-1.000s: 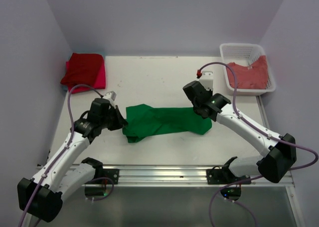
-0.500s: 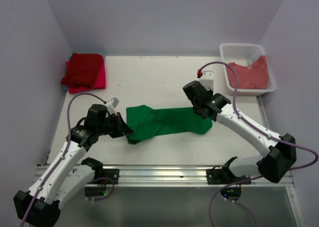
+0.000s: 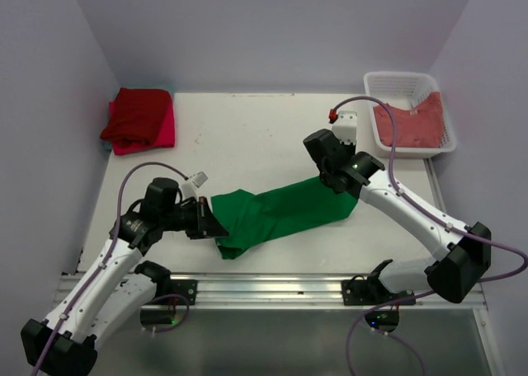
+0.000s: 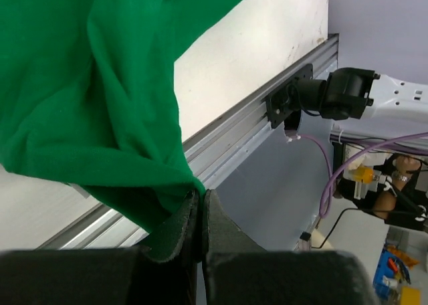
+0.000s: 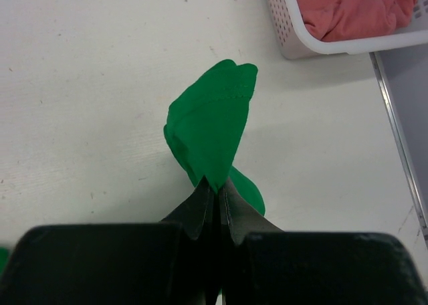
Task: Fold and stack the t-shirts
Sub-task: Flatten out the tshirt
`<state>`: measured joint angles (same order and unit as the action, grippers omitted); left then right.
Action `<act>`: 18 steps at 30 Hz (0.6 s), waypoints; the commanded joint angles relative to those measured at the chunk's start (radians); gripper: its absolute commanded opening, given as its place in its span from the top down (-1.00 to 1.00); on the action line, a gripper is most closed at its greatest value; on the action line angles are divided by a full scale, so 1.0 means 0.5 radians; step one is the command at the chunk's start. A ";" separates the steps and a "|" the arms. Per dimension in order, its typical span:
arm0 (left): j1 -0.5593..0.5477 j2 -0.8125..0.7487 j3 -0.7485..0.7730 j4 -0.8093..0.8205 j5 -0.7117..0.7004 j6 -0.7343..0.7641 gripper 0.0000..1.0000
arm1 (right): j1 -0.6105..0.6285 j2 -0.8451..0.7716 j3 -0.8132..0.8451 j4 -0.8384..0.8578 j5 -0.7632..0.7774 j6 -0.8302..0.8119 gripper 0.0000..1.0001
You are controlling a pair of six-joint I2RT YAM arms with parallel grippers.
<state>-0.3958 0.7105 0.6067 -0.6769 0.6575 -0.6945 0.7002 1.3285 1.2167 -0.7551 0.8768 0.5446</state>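
Lying in the basket (image 3: 402, 81) is a salmon-red t-shirt (image 3: 417, 120).

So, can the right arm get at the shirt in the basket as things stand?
Probably not yet: the right end effector is shut on the green shirt. The basket sits nearby with nothing between, so the way looks free once it lets go.
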 commanded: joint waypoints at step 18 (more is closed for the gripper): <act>0.024 1.053 1.463 0.412 -0.995 0.766 1.00 | 0.008 0.074 0.217 0.173 -0.060 -0.209 1.00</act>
<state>-0.3985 1.1484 1.1786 -0.5903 0.3130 -0.4217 0.7010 1.3647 1.2675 -0.7174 0.8276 0.4625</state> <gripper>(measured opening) 0.037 0.022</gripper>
